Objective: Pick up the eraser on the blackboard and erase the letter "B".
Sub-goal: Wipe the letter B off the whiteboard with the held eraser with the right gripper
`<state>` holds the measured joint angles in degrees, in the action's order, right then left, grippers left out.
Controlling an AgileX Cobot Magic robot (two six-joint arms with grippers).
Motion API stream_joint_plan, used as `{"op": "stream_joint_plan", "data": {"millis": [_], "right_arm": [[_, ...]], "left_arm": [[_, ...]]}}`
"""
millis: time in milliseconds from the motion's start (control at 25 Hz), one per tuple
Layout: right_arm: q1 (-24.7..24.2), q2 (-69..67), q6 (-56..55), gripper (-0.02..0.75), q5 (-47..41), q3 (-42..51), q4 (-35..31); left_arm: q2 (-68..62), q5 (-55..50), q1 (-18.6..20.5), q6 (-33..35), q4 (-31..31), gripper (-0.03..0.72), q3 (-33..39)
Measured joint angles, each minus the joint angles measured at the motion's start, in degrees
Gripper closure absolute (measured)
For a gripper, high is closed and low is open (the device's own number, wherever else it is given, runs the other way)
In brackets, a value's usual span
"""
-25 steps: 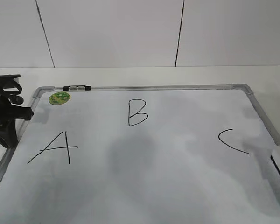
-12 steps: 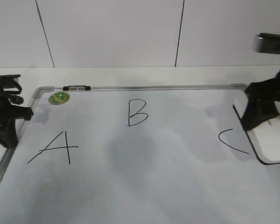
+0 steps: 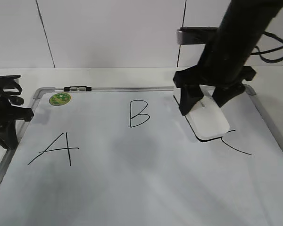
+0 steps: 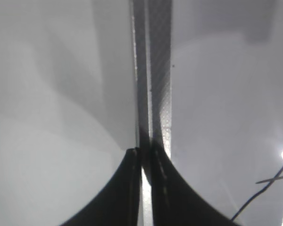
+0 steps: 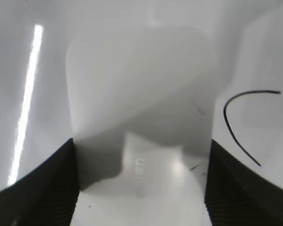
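The blackboard point(image 3: 146, 183), really a white dry-erase board with a grey metal frame, is lying flat on a pale table point(image 3: 108, 75) and taking up most of the exterior view. Behind it a white panelled wall point(image 3: 108, 33) is standing with 2 dark vertical seams running down it. The board surface is looking smudgy, with greyish cloudy patches across the middle.

3 letters are sitting on the board: the black "A" point(image 3: 56, 149) at the left, the letter "B" point(image 3: 138, 114) up near the top middle, and the black "C" point(image 3: 236, 145) at the right. A round green sticker point(image 3: 60, 99) is sitting in the top left corner, and a small black-and-silver clip point(image 3: 77, 88) is riding on the top frame just beside it.

The right gripper point(image 3: 206, 106) is reaching in over the board with its jaws clenched around the eraser point(image 3: 208, 121), gripping the 2 long sides. The eraser is hanging between "B" and "C", its lower end right at the top of the "C" and well apart from the "B". In the right wrist view the eraser point(image 5: 141, 117) is filling the gap between the dark fingers, with the "C" curve point(image 5: 240, 125) off to the side.

The left gripper point(image 4: 144, 188) is parked at the board's left edge, jaws pressed together right over the frame rail point(image 4: 153, 70), holding nothing.
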<state>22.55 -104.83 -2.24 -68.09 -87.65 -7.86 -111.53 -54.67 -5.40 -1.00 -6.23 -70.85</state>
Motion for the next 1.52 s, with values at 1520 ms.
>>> {"op": "stream_joint_plan", "data": {"millis": [1520], "right_arm": [[3.1,-34.7,-0.4,0.172,-1.9,-39.2,0.7]], "left_arm": [[-0.1,-0.9,0.0,0.0,0.0,0.671,-0.2]]}}
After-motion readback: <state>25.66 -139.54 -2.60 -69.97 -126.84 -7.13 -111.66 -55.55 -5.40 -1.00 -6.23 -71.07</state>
